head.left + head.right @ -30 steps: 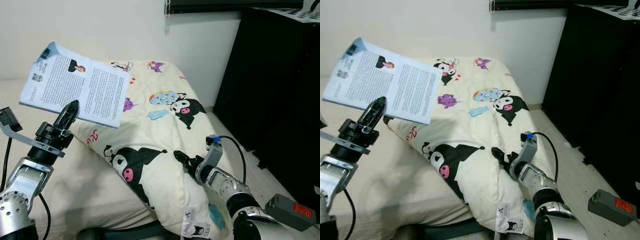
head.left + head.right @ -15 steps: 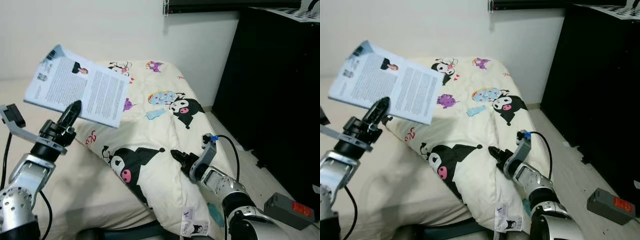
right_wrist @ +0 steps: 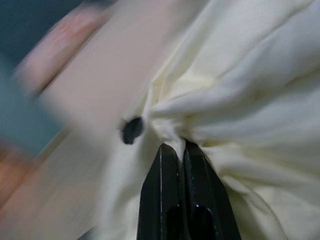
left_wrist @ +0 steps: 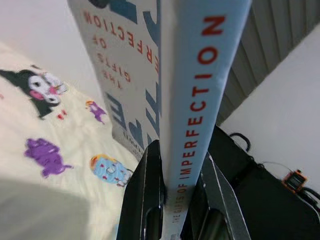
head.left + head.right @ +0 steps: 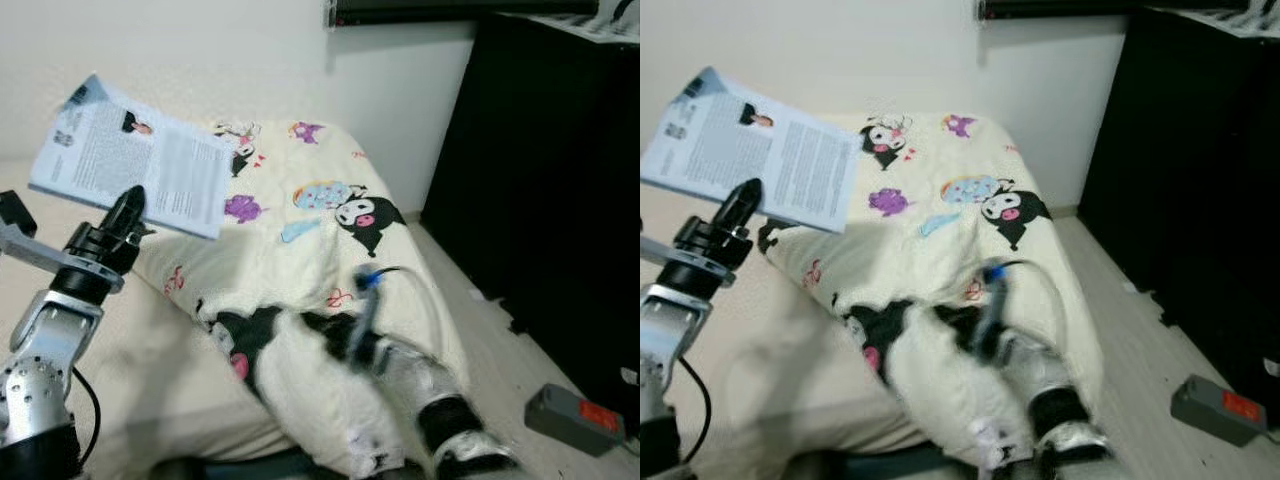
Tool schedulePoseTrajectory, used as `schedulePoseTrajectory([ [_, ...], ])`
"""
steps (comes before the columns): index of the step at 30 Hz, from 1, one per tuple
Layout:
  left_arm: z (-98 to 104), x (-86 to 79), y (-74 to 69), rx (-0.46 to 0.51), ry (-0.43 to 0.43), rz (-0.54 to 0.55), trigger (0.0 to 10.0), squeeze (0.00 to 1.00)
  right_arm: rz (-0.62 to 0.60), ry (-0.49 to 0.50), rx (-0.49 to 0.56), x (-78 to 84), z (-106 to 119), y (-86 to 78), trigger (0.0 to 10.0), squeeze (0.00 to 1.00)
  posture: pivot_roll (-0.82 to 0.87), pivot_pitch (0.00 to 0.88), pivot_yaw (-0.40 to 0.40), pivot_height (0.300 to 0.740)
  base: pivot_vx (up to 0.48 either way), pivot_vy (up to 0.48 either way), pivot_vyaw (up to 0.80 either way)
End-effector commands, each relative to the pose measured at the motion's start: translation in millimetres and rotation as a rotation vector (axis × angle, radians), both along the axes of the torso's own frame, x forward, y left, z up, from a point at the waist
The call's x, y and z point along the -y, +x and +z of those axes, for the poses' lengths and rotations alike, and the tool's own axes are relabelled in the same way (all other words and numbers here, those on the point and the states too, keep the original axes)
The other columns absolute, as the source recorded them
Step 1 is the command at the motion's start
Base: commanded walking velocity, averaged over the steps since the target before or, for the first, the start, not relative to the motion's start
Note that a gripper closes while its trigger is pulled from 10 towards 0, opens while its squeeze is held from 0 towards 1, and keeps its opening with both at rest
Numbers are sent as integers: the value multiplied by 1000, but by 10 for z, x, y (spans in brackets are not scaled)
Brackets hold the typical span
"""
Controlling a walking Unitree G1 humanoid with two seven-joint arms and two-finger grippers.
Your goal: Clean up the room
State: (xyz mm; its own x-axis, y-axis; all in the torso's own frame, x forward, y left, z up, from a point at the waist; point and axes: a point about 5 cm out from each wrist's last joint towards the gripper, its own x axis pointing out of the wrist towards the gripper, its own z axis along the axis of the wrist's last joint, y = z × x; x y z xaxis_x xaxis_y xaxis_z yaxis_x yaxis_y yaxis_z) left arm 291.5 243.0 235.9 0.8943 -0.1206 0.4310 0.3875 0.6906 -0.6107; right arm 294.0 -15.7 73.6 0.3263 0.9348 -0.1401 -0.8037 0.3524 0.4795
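Book [image 5: 130,160] sits upper left of the head view, raised over the bed [image 5: 120,380], back cover facing the camera. Left gripper [image 4: 172,175], lower left, has its black fingers [image 4: 145,200] clamped on the book's lower edge at the spine. Cartoon-print blanket [image 5: 320,210] fills centre frame. Right gripper [image 3: 178,155], lower centre and blurred, is pinched tight on a fold of blanket. Black cabinet [image 5: 540,160] occupies the right.

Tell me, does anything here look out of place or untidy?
Yes. The quilt lies bunched and crooked on the bed, and a grey box sits on the floor. The left gripper holds a book up in the air.
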Motion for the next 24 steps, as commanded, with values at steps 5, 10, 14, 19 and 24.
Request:
schedulePoseTrajectory([
  [5,99,48,-14,38,39,16,588,0,331,-86,99,-249,28,-267,0,0,-8,8,-49,495,0,0,0],
  [10,73,102,-19,24,69,0,824,0,449,-260,95,-101,-167,-361,0,0,-12,8,-55,495,0,0,0],
  [14,52,161,-15,11,114,-18,980,0,425,-417,100,71,-328,-341,10000,0,-17,9,-56,495,0,0,0],
  [19,43,221,-4,3,161,-24,1059,0,397,-491,104,194,-384,-349,10000,0,-19,9,-55,495,0,0,0],
  [24,74,271,4,8,221,-24,980,0,349,-394,109,177,-307,-340,10000,1000,-17,8,-55,495,0,0,0],
])
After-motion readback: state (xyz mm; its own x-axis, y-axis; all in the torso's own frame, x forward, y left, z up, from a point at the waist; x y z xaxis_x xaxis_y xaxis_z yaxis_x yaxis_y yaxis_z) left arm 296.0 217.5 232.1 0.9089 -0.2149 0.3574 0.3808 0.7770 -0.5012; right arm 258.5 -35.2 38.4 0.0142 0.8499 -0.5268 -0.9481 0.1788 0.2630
